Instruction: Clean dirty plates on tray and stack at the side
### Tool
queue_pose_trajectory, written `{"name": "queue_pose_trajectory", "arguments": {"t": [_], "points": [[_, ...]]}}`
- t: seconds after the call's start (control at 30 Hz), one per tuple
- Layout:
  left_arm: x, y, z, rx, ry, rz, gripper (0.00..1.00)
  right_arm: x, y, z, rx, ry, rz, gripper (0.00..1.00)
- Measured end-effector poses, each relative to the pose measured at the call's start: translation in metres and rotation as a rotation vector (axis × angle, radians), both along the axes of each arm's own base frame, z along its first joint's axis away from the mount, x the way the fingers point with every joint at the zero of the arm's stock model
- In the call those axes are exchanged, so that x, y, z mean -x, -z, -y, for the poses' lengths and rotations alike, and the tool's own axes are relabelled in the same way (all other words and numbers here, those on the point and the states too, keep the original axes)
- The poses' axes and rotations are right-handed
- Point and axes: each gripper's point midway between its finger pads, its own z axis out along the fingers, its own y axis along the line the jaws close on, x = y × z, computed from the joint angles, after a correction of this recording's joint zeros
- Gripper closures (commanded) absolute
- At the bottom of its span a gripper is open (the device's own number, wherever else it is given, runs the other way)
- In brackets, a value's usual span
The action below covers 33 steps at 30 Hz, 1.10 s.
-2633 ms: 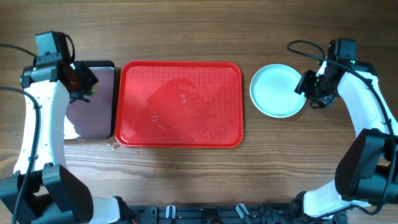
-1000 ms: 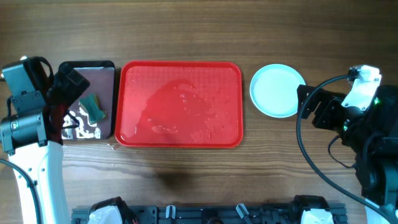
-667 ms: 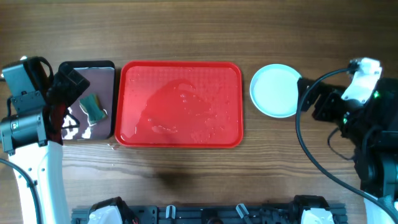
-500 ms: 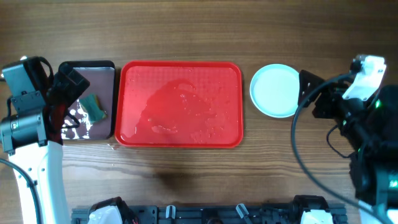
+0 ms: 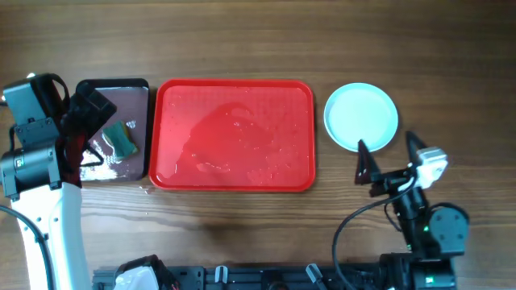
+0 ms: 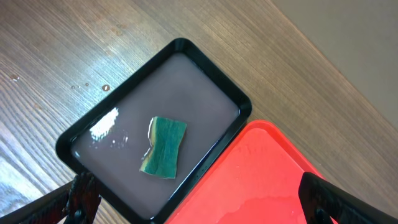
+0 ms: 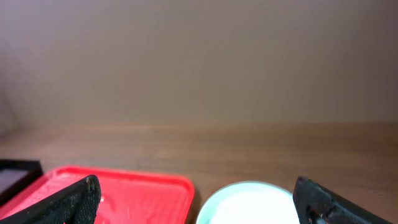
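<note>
The red tray [image 5: 234,133] lies mid-table, wet with droplets and holding no plates; its corner [image 6: 273,180] and far edge [image 7: 124,186] show in the wrist views. A pale turquoise plate [image 5: 361,117] sits on the wood right of the tray, also seen low in the right wrist view [image 7: 249,202]; I cannot tell whether others lie under it. My left gripper [image 5: 85,133] hangs open over the black tray's left side [image 6: 202,208]. My right gripper [image 5: 389,157] stands open near the front, just short of the plate [image 7: 199,208]. Both are empty.
A smaller black tray [image 5: 135,89] with brownish water sits left of the red tray, touching it, with a green sponge [image 5: 121,138] lying inside [image 6: 163,147]. Small water drops mark the wood near it [image 6: 87,87]. A beige wall rises behind the table.
The right arm has drawn back from beside the plate toward the table's front edge, gripper still open. The left arm has risen and opened its gripper; the sponge now lies in the black tray.
</note>
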Motion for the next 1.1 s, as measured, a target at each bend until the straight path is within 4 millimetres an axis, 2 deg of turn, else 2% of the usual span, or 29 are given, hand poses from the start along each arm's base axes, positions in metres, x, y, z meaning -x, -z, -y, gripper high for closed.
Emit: {"name": "queue_pose_trajectory", "arguments": {"t": [0.2,0.43,0.67,1.1], "points": [[0.0,0.0,0.0,0.0,0.0,0.0,0.0,0.002,0.037,0.006,-0.028,0.048,-0.004,0.0],[0.0,0.0,0.0,0.0,0.0,0.0,0.0,0.0,0.054,0.023,-0.09,0.147,-0.023,0.0],[0.0,0.0,0.0,0.0,0.0,0.0,0.0,0.001,0.057,0.011,0.045,0.082,-0.009,0.0],[0.0,0.0,0.0,0.0,0.0,0.0,0.0,0.001,0.057,0.009,0.089,0.067,0.001,0.0]]}}
